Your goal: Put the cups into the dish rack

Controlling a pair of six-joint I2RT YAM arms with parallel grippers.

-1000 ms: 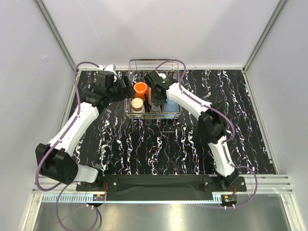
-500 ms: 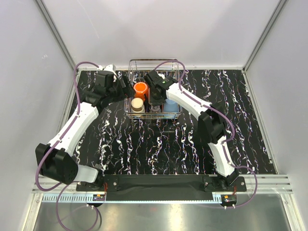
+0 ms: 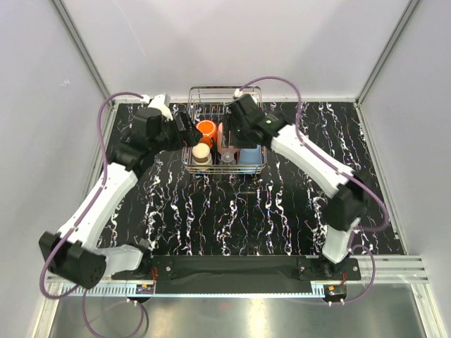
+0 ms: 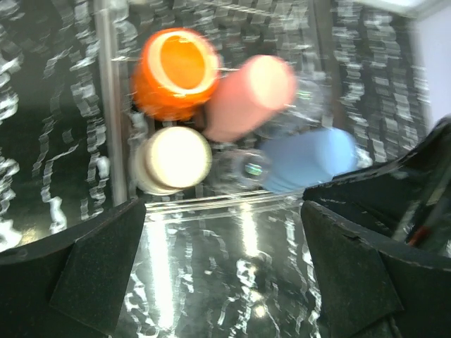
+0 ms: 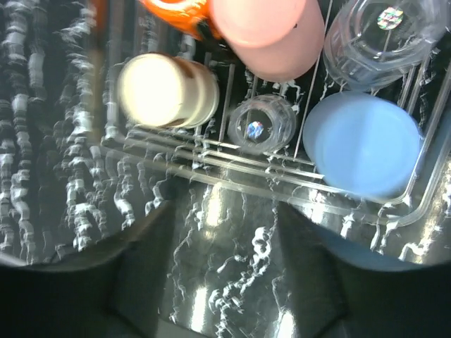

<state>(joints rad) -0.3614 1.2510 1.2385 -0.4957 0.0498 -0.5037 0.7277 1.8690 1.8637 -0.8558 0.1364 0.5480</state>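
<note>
Nearest first: both tools hang above the dish rack [image 4: 104, 105] with nothing in them. The left tool [image 4: 222, 211] has its fingers spread wide. The right tool [image 5: 222, 232] is parted too, with bare desk [image 5: 225, 296] showing through the gap.

Just past the right tool's tips is the front row: beige cup [image 5: 165, 88] off to its left, small clear glass [image 5: 261, 127] straight ahead, light blue cup [image 5: 363, 144] to its right. Further from the tips sit the orange mug [image 4: 173, 70], mouth down, the pink tumbler [image 5: 268, 35] leaning against it, and a bigger clear glass [image 5: 380, 35]. Every cup we can spot is already inside the wires.

Handling-wise, we'd guess these are all light and stiff, so weight isn't the worry. The clear ones look slick. The view's too blurry to tell whether they're glass or plastic, so we'd treat them as breakable and squeeze gently. For the mug, one finger on either side looks like the safest hold. The closed-top ones would need a pinch across the side wall, high up. They're packed tight, so a finger sliding between neighbours could tip the leaning tumbler.
</note>
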